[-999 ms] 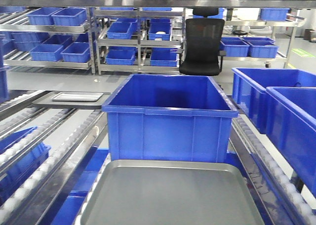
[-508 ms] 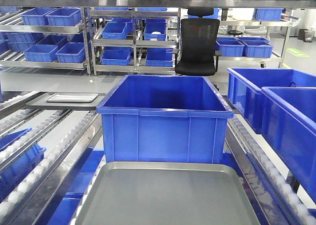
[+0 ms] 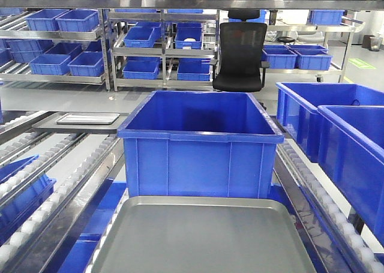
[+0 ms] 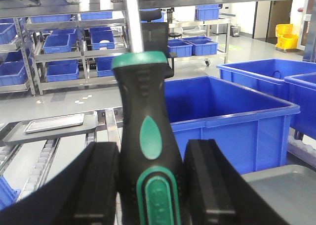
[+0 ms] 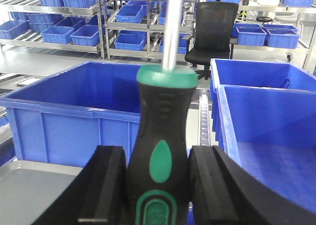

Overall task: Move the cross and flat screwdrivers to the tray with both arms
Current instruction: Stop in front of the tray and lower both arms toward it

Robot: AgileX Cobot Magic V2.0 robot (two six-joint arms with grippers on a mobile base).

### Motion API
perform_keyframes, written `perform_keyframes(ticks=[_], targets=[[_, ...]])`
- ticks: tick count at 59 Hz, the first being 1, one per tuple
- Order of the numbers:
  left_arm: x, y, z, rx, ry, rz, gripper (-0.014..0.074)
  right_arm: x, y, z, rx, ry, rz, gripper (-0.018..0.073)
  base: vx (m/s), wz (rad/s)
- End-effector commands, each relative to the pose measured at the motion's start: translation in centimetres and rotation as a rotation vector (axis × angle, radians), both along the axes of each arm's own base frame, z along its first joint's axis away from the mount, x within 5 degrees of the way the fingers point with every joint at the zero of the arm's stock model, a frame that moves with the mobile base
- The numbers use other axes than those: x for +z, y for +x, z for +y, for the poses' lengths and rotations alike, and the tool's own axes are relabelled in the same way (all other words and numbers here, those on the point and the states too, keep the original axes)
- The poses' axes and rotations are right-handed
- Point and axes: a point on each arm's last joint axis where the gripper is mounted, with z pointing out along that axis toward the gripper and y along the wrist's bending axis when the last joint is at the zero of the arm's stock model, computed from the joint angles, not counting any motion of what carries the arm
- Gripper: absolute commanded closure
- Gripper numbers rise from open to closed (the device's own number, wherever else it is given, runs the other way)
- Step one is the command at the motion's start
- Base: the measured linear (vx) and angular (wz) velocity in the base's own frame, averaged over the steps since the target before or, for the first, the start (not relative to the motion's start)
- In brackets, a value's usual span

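Left gripper (image 4: 150, 178) clamped on one black-and-green screwdriver (image 4: 143, 111), right gripper (image 5: 157, 180) clamped on a matching screwdriver (image 5: 163, 106), both held upright, tips out of view; the metal tray (image 3: 204, 237) nearby holds neither, so both placements remain.

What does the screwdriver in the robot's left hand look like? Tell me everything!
The screwdriver has a chunky black handle with green patches. It looks rubbery, with ridges near the top and a green collar. A shiny metal shaft runs up out of the picture, so its tip is hidden. In this view it stands upright. The left gripper pinches the handle between its two black fingers, one on each side.
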Motion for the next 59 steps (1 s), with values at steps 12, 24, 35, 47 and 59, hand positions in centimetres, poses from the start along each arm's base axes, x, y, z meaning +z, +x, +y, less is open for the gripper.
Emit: perform_keyframes(ticks=[12,24,35,47,59], targets=[[1.7,-0.2,0.1,0.007,-0.045,-0.113,0.0594,2.0,-0.2,-0.1,-0.016,0.012,-0.158,0.0567,0.0,0.0],[1.8,-0.3,0.1,0.006,-0.062,-0.115,0.0594,1.6,0.1,-0.1,-0.01,0.012,-0.117,0.0567,0.0,0.0],[1.3,0.4,-0.1,-0.002,-0.061,-0.068,0.0594,0.2,1.4,0.3,0.023,0.038,0.036,0.0567,0.0,0.0],[-1.2,4.2,-1.8,-0.079,-0.122,0.16,0.0594,-1.9,5.3,1.4,0.124,0.116,0.223,0.0567,0.0,0.0],[-5.5,10.8,-5.1,-0.196,-0.217,0.372,0.0594,-5.4,12.2,3.3,0.287,0.298,0.399,0.0567,0.0,0.0]])
